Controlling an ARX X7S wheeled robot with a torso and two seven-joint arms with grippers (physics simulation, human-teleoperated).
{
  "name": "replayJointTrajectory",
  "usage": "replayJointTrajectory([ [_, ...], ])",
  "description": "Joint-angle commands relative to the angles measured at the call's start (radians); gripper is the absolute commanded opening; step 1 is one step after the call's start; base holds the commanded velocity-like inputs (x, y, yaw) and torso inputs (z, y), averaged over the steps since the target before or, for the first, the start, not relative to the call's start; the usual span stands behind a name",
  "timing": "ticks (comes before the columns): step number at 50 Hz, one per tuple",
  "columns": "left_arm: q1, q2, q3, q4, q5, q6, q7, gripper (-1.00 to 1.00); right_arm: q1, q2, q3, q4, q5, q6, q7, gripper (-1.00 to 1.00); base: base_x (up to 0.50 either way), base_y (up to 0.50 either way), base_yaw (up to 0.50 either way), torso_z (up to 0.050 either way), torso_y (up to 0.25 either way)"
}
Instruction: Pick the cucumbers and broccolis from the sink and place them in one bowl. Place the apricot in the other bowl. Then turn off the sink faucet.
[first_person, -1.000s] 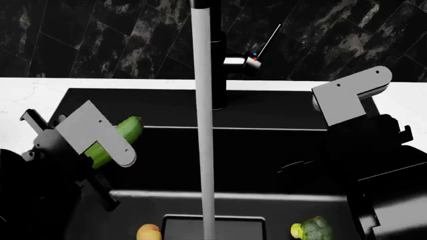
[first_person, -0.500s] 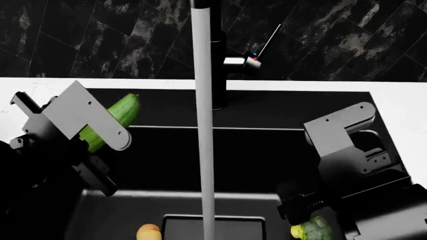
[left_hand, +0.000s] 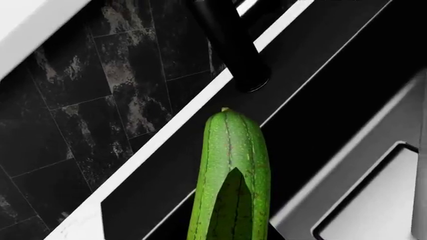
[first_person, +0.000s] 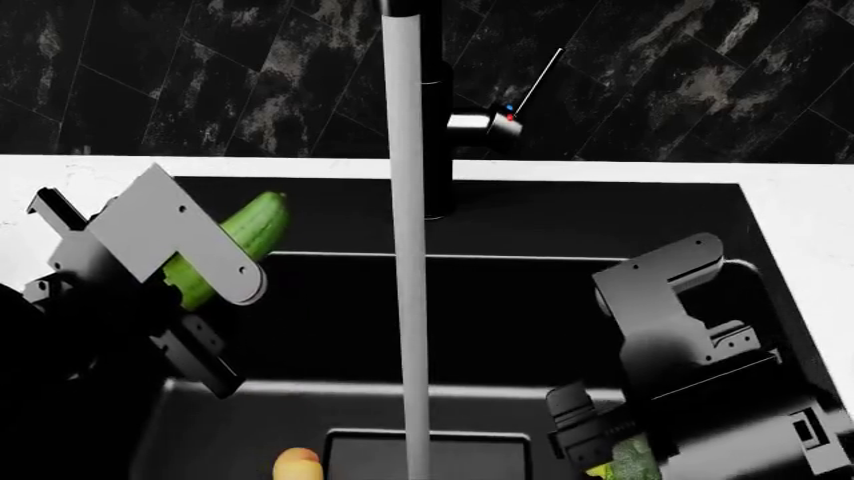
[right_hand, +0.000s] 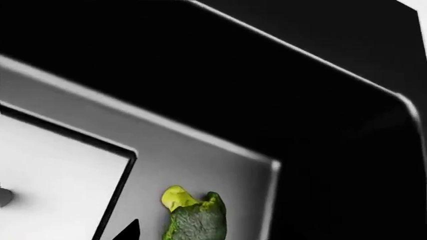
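At the near edge of the head view, the small orange apricot (first_person: 296, 466) is lying on the grey sink floor (first_person: 267, 430), and the lumpy green broccoli (right_hand: 195, 220) is sitting under the right gripper (first_person: 603, 432); whether its fingers are spread I cannot tell. Farther back, the left gripper (first_person: 180, 300) is pinching the long green cucumber (first_person: 230, 248) above the sink, its long axis pointing up toward the black tiled wall (first_person: 200, 70). Gripped low, it is probably risking a slip or a knock against the white faucet spout (first_person: 407, 250)

Cucumber (left_hand: 232, 175) over dark sink (left_hand: 320, 100)
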Motion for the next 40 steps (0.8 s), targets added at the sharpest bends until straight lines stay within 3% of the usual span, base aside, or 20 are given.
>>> replayJointTrajectory([
  [1,0.001,0.022,-0.035,-0.001,0.007,0.001,0.018,-1.00,0.029,-0.080,-0.010,0.210,-0.056,-0.136,-0.039,1.00,0.00,0.00,0.00,0.000,0.000],
  [29,-0.017,0.026,-0.026,0.043,-0.008,-0.049,0.013,-1.00,-0.007,-0.134,0.001,0.485,-0.060,-0.323,-0.048,1.00,0.00,0.00,0.00,0.000,0.001],
  [38,-0.001,0.018,-0.030,0.054,-0.013,-0.047,0.010,-1.00,0.129,-0.252,-0.026,0.949,-0.108,-0.585,-0.096,1.00,0.00,0.00,0.00,0.000,0.000],
  [40,0.002,0.018,-0.031,0.057,-0.014,-0.047,0.009,-1.00,0.130,-0.254,-0.020,0.955,-0.113,-0.586,-0.095,1.00,0.00,0.00,0.00,0.000,0.000],
])
